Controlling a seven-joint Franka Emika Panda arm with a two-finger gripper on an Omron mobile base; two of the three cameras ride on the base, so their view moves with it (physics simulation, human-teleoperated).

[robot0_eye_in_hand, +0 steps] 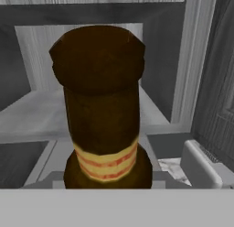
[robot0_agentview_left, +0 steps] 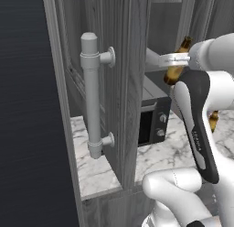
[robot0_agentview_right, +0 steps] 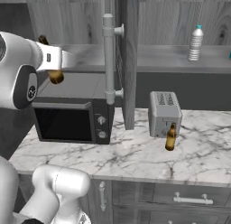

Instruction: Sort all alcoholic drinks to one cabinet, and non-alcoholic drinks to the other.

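My gripper (robot0_agentview_right: 57,64) is shut on an amber-brown beer bottle (robot0_agentview_right: 56,77), held upright in front of the left cabinet's open shelf (robot0_agentview_right: 90,52), above the microwave. The hand view looks down on the bottle's dark cap and red-striped neck label (robot0_eye_in_hand: 105,162). From the left base view the bottle (robot0_agentview_left: 172,76) shows behind my wrist. A second beer bottle (robot0_agentview_right: 170,137) stands on the counter in front of the toaster; the arm half hides it (robot0_agentview_left: 213,121). A clear ribbed water bottle (robot0_agentview_right: 195,43) stands on the right cabinet's shelf (robot0_agentview_right: 167,60).
The open cabinet door with its pale bar handle (robot0_agentview_left: 91,93) (robot0_agentview_right: 108,60) juts out between the two cabinets. A black microwave (robot0_agentview_right: 72,119) and a grey toaster (robot0_agentview_right: 164,112) sit on the marble counter (robot0_agentview_right: 135,160). Drawers (robot0_agentview_right: 189,199) lie below.
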